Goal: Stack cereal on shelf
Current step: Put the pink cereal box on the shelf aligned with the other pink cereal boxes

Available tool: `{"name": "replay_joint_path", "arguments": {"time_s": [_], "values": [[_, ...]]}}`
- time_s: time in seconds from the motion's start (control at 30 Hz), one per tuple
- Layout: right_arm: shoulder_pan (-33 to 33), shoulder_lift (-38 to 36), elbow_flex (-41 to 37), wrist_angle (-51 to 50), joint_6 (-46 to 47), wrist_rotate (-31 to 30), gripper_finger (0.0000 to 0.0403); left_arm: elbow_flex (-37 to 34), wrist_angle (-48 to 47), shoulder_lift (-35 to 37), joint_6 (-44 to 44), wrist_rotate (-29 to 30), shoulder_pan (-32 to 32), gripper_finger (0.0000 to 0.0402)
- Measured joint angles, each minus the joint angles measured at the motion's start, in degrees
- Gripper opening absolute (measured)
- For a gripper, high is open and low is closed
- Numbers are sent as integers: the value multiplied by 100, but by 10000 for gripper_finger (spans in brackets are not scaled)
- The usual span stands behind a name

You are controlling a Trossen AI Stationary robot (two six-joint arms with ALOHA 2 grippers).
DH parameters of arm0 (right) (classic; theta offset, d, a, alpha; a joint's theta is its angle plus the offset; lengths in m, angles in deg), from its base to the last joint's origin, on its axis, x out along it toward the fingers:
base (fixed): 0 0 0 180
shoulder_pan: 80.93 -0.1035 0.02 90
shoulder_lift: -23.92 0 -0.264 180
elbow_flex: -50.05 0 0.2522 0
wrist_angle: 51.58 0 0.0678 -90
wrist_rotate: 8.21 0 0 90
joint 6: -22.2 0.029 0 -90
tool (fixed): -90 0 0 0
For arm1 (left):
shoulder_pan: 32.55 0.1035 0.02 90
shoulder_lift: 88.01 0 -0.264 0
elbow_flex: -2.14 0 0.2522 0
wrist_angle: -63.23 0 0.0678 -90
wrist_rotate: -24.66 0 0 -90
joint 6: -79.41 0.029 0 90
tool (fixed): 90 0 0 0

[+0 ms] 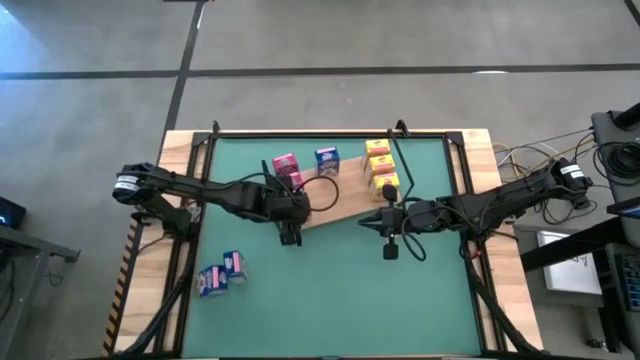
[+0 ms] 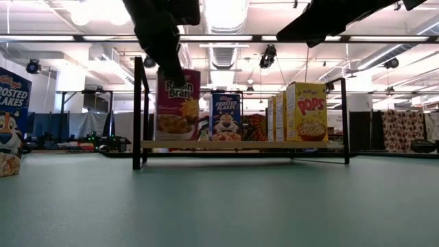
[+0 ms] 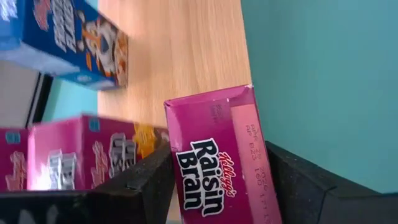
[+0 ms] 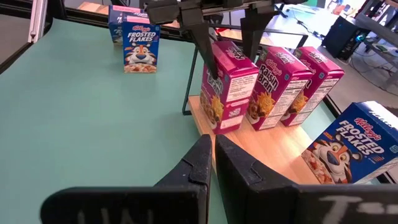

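Observation:
The shelf, a light-brown board (image 1: 345, 195) with black wire frames, lies slantwise on the green mat. Three yellow cereal boxes (image 1: 381, 166), one blue box (image 1: 326, 158) and two pink boxes (image 4: 292, 84) stand on it. My left gripper (image 1: 290, 207) holds a third pink box (image 4: 225, 87) at the board's left end. Two more blue boxes (image 1: 222, 273) stand on the mat near the left edge. My right gripper (image 1: 390, 243) hovers shut over the mat, just near of the board's right part. My left gripper pinches the pink Raisin Bran box between its two fingers (image 4: 204, 46), on the upper part of its two broad faces (image 3: 214, 174). The fingers come from above, pointing down. The box is upright, its bottom (image 4: 222, 127) on the board beside the other pink boxes.
The black wire frame (image 2: 139, 110) stands at the board's end close to the held box. Wooden table borders and black rails (image 1: 190, 150) surround the mat. Cables and equipment (image 1: 600, 160) lie beyond the right edge. Open mat (image 1: 340, 300) spreads over the near half.

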Motion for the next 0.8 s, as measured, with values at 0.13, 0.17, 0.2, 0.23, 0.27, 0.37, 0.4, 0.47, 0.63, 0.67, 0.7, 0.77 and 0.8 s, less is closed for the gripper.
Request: {"name": "replay_joint_path", "arguments": {"time_s": [0.13, 0.17, 0.2, 0.23, 0.27, 0.37, 0.4, 0.47, 0.63, 0.67, 0.7, 0.77, 0.8], "values": [[0, 0, 0, 0, 17, 0, 13, -15, 164, 0, 118, 3, 74, 200], [0, 0, 0, 0, 17, 0, 13, -15, 140, 0, 55, 2, 96, 199], [0, 0, 0, -1, 17, 0, 13, -15, 103, 2, -33, 3, 124, 199], [0, 0, 0, -2, 16, 0, 13, -15, 52, 2, -126, 3, 148, 198], [0, 0, 0, -3, 17, 0, 13, -15, -15, 4, -197, -12, 166, 198], [0, 0, 0, -9, 11, 0, 13, -15, -207, 7, -275, -94, 198, 198], [1, 0, 1, -9, 10, 0, 13, -15, -243, 7, -313, -134, 211, 198], [0, 0, 2, -11, 5, 0, 13, -6, -324, 7, -394, -157, 245, 198], [2, 0, 2, -11, 2, 0, 13, 31, -219, 7, -321, -169, 301, 198], [0, 0, 4, -11, 2, 0, 13, 31, -171, 7, -295, -178, 302, 198], [2, 0, 4, -11, 2, -2, 13, 33, -136, 7, -287, -186, 302, 198], [1, 0, 4, -11, 2, 0, 13, 36, -139, 7, -318, -190, 305, 198], [0, 0, 4, -11, 2, 0, 13, 36, -137, 7, -366, -192, 309, 198]]}}
